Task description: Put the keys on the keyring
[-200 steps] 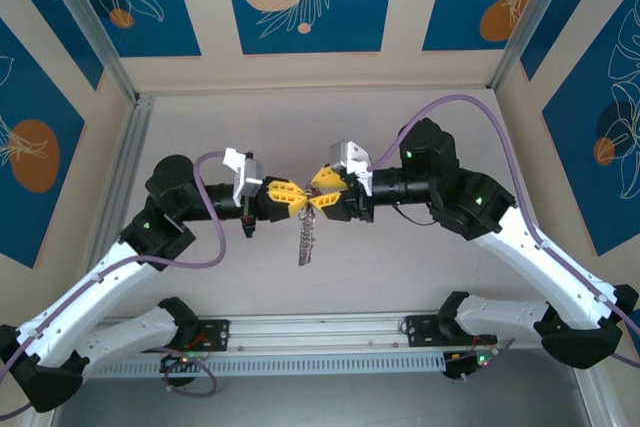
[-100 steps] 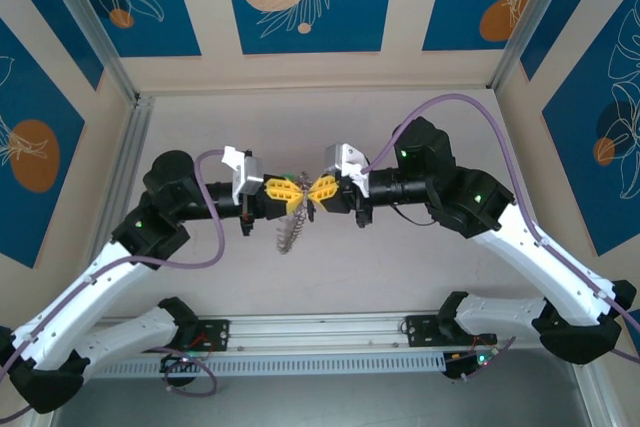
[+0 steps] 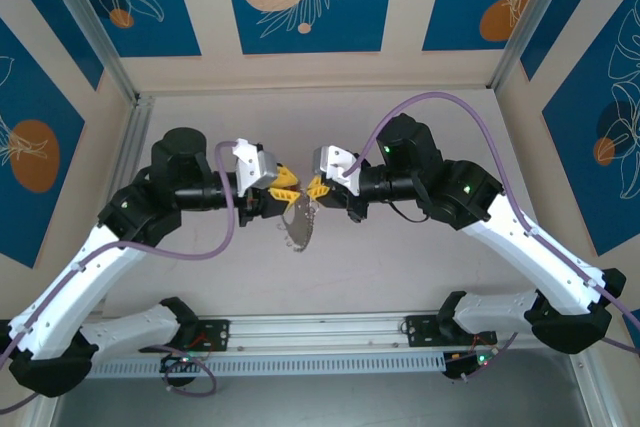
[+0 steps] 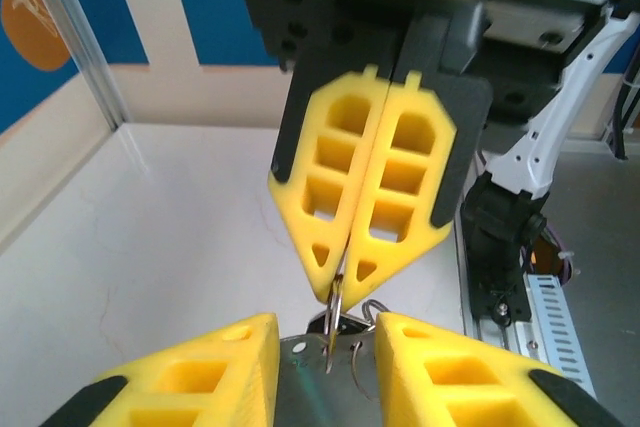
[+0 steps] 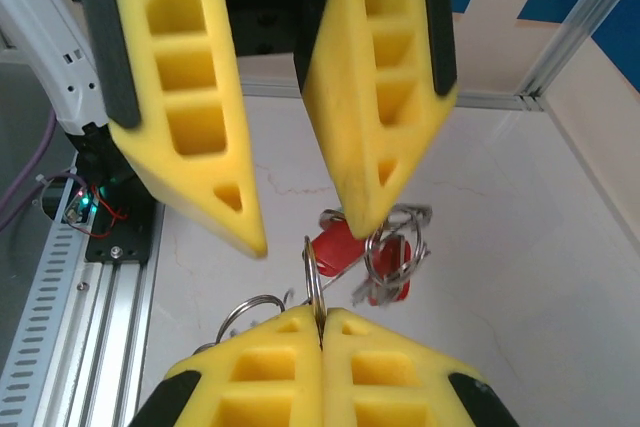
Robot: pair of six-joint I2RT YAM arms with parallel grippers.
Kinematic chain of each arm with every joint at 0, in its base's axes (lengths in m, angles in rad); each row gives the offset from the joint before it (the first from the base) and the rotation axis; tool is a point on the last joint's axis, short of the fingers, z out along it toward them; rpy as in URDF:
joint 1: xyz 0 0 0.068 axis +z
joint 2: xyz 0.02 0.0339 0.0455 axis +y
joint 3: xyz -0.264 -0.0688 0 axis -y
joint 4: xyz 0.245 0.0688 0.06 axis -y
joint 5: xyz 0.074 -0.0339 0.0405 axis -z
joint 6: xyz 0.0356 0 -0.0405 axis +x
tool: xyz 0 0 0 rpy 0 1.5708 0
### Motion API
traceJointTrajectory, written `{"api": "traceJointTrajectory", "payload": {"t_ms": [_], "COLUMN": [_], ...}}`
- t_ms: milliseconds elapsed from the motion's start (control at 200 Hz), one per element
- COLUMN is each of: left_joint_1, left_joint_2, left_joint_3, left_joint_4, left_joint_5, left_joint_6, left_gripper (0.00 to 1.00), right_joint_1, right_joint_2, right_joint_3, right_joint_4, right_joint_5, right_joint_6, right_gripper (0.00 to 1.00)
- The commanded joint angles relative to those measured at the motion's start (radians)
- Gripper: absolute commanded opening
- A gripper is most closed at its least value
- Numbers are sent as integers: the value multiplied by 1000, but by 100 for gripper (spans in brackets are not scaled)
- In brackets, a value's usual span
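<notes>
My right gripper (image 3: 317,187) (image 5: 320,313) is shut on the edge of a thin metal keyring (image 5: 313,269), held upright above the table. In the left wrist view the same ring (image 4: 335,315) sticks out of the right gripper (image 4: 337,290). My left gripper (image 3: 287,185) (image 4: 327,323) faces it tip to tip and stands open, one finger on each side of the ring. A bunch of silvery pieces (image 3: 298,226) hangs from the ring, with a flat metal plate (image 4: 318,387), red tags (image 5: 345,247) and smaller rings (image 5: 395,247). I cannot pick out the keys.
The white table (image 3: 400,267) lies below the hanging bunch. An aluminium rail (image 3: 320,332) with the arm bases runs along the near edge. Metal frame posts (image 3: 115,87) and patterned blue walls close in the sides and back.
Both grippers have stayed in about the same place. The hanging bunch has swung and turned, now showing a broad flat face instead of a thin strand.
</notes>
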Motion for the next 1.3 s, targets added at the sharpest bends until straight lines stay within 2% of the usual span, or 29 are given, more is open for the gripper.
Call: {"api": "traceJointTrajectory", "payload": {"t_ms": [0,235,320,360,450,565,865,895,945,1100,1195,1295], "left_joint_1": [-9,-12,-18,-21,-24,-26,-30,-31,-32,-33,-31,-23], "left_joint_2": [4,35,46,49,48,47,48,49,50,34,4,-27], "left_joint_3": [41,58,67,69,68,70,70,69,69,55,28,-11], "left_joint_4": [-56,-70,-89,-97,-106,-128,-151,-153,-154,-127,-55,42], "left_joint_5": [-17,-26,-33,-35,-49,-42,-58,-61,-62,-58,-22,31], "left_joint_6": [42,56,69,73,78,83,94,95,97,90,53,0], "left_gripper": [30,29,17,15,15,23,19,16,0,0,0,0], "right_joint_1": [13,54,57,57,59,59,58,58,59,59,55,49], "right_joint_2": [3,37,39,38,35,30,21,19,19,13,10,6], "right_joint_3": [42,66,69,70,69,67,63,63,64,55,40,16], "right_joint_4": [10,-21,-21,-21,-21,-21,-12,-12,-11,-9,-6,-16], "right_joint_5": [17,70,72,71,71,71,63,62,60,56,54,36], "right_joint_6": [-31,-67,-73,-74,-73,-71,-68,-68,-68,-69,-61,-38], "right_gripper": [0,0,0,0,0,0,0,0,0,0,0,16]}}
